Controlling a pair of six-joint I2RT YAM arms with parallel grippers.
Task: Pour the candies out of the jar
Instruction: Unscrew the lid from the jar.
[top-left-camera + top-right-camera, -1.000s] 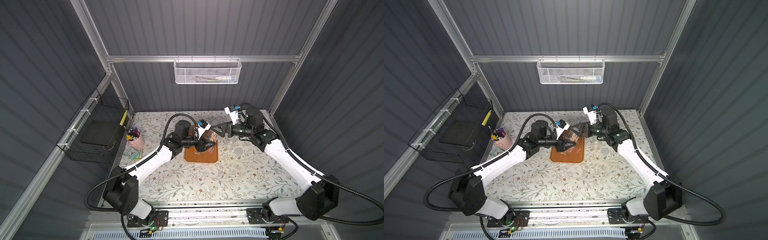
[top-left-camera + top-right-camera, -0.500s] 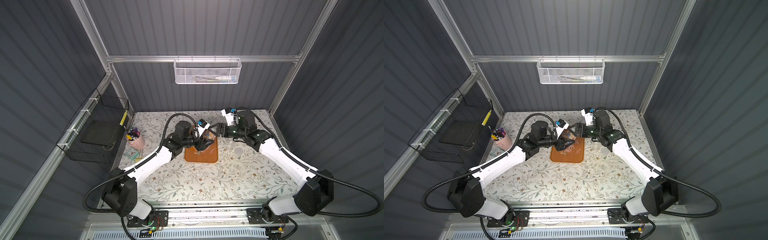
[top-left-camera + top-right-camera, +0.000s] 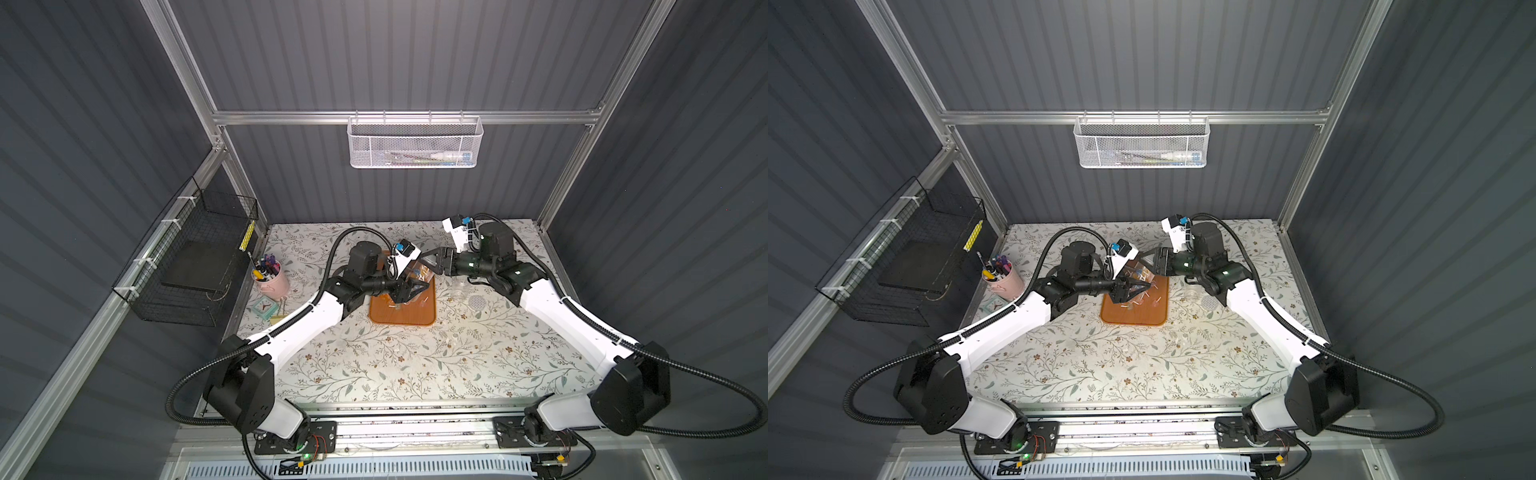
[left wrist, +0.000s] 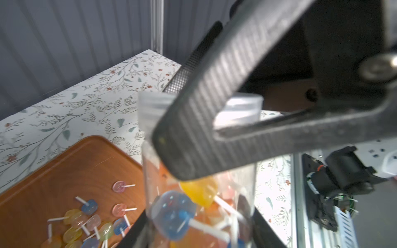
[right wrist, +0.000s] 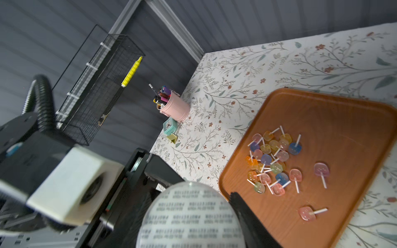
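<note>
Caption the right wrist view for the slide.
Right hand closing on the jar's lid over the orange tray, candies already scattered on it; pink pen cup at the table edge.

Reading as robotics lab test cell, not home. Alu-extrusion frame (image 3: 291,117) w/ grey ribbed panels (image 3: 415,54) enclosing small tabletop (image 3: 395,365). Left arm (image 3: 299,328) + right arm (image 3: 582,320) sitting on rail base (image 3: 415,424) at front edge; cables (image 3: 187,399), circuit bd (image 3: 305,457) lying exposed there. White mesh basket (image 3: 415,143) hanging on back crossbar, black wire basket (image 3: 187,282) hanging on side rail. Floral print covering tabletop, pink pen cup (image 3: 276,282) standing at edge, giving home-desk look only.
</note>
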